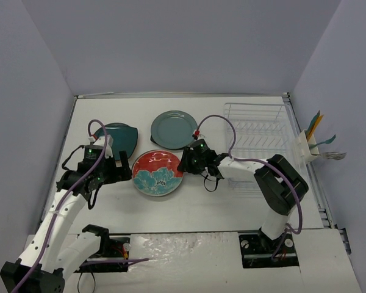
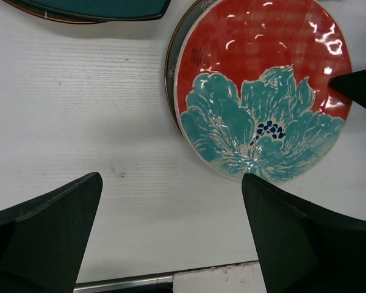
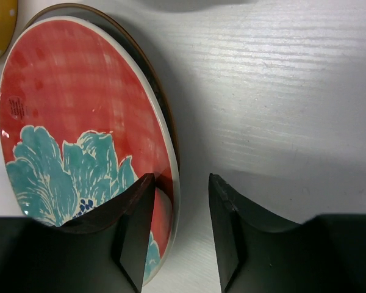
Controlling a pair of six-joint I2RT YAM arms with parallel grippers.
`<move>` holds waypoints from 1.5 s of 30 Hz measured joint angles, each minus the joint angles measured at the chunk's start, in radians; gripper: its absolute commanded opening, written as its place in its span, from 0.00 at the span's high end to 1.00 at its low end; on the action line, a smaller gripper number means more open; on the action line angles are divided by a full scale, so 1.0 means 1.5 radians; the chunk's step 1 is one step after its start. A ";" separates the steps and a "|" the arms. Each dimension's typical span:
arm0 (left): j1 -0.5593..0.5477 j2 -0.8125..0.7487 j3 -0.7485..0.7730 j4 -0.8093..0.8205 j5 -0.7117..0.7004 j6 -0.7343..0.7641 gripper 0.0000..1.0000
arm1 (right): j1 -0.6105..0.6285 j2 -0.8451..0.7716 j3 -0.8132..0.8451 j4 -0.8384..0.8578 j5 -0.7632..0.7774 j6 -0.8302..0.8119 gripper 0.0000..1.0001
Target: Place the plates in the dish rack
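The red plate with teal flowers [image 1: 157,173] [image 2: 262,91] [image 3: 79,110] lies at the table's middle, stacked on another plate whose dark rim [image 3: 160,85] shows beneath it. My right gripper [image 1: 186,163] [image 3: 180,180] straddles its right rim, one finger over the plate's face and the other outside, with a gap still showing, and it is closing. To the left of the plate my left gripper [image 1: 122,171] [image 2: 172,178] stands wide open over bare table. A dark teal squarish plate [image 1: 121,137] [image 2: 91,7] and a grey-green round plate [image 1: 174,129] lie further back. The white wire dish rack [image 1: 256,131] stands at the right.
A utensil holder [image 1: 308,148] with coloured utensils hangs on the rack's right side. Purple-grey walls enclose the table on three sides. A yellow edge [image 3: 0,24] shows beyond the red plate in the right wrist view.
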 measured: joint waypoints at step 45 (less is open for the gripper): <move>-0.021 0.283 -0.039 0.237 0.145 -0.121 0.67 | -0.050 -0.110 -0.092 0.033 -0.055 -0.010 1.00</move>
